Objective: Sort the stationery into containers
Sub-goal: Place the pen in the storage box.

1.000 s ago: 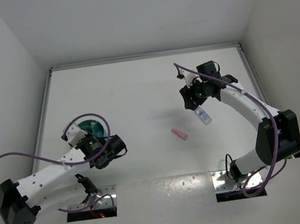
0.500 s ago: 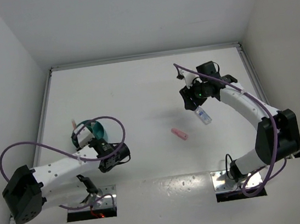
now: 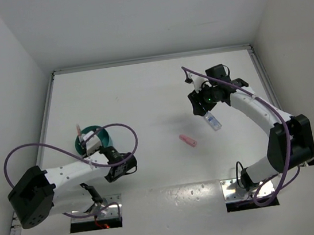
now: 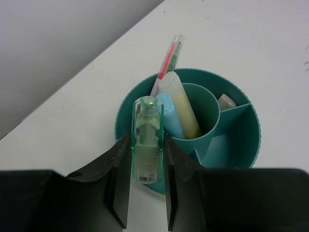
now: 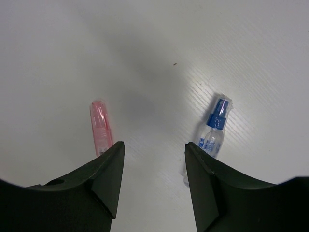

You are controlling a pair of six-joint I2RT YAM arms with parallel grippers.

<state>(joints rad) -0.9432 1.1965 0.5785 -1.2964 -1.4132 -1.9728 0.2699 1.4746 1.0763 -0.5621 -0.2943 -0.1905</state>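
The round teal cup with inner dividers holds a yellow marker, a light-blue marker, thin pink-red and green pens and a tan eraser. My left gripper is shut on a pale green clear-cased piece of stationery, which hangs over the cup's near rim. My right gripper stands open above the table. Below it a pink marker lies to its left and a clear blue-capped bottle to its right.
White walls enclose the table on the left, back and right. A purple cable loops from the left arm beside the cup. The left arm's base sits at the near left and the right arm's base at the near right.
My left arm has lowered its gripper a little, with the green piece in it, over the teal cup. The right arm, pink marker and bottle have not moved.
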